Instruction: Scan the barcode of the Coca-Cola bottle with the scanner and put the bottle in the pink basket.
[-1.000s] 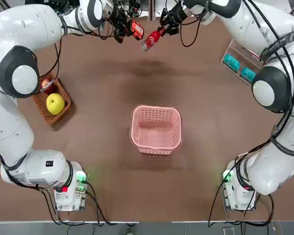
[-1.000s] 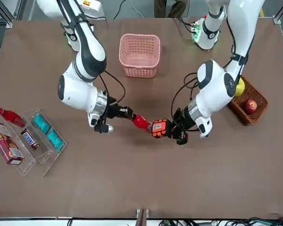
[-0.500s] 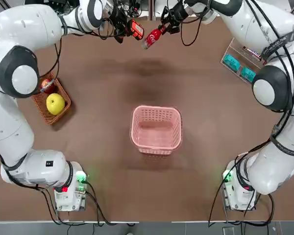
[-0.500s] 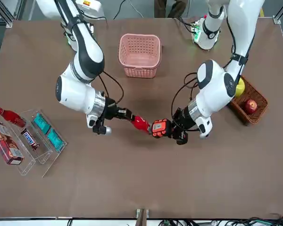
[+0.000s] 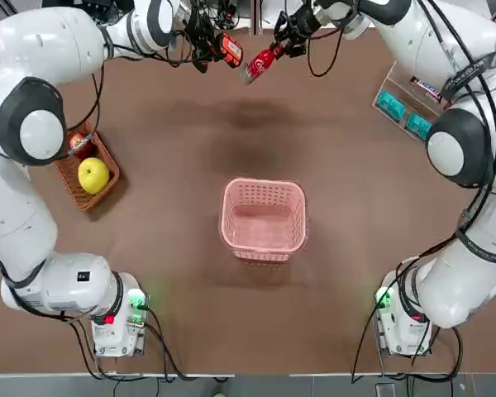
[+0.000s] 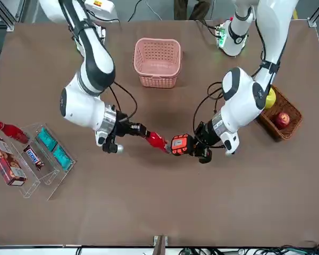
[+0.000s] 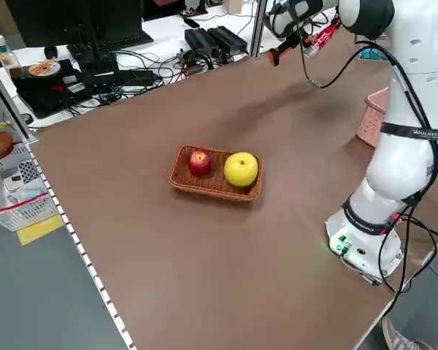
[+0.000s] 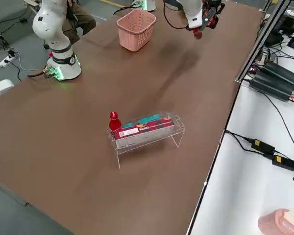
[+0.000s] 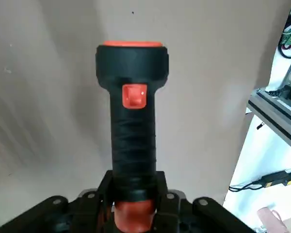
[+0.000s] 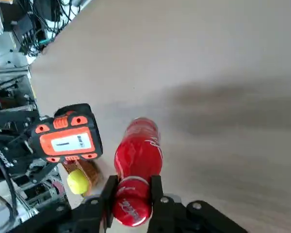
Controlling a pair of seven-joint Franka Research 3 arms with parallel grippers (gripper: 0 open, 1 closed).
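The Coca-Cola bottle (image 5: 259,63) hangs above the far middle of the table, with my right gripper (image 5: 281,43) shut on its capped end (image 10: 131,208). Its base points at the scanner (image 5: 231,49), a black pistol with an orange head, which my left gripper (image 5: 207,41) is shut on by the handle (image 9: 133,145). In the front view the bottle (image 6: 156,141) and the scanner head (image 6: 180,144) nearly meet. The right wrist view shows the scanner's orange face (image 10: 67,139) beside the bottle (image 10: 137,155). The pink basket (image 5: 263,184) stands in the middle of the table with nothing in it.
A brown wicker basket (image 5: 69,172) with an apple and a yellow fruit sits on the robot's left side. A clear rack (image 6: 48,162) with snack packets stands at the far right, a second red bottle (image 6: 9,130) standing on it. Cables and gear lie beyond the far edge.
My right gripper has carried the bottle slightly toward the far edge and the robot's right. The left gripper and scanner have stayed put.
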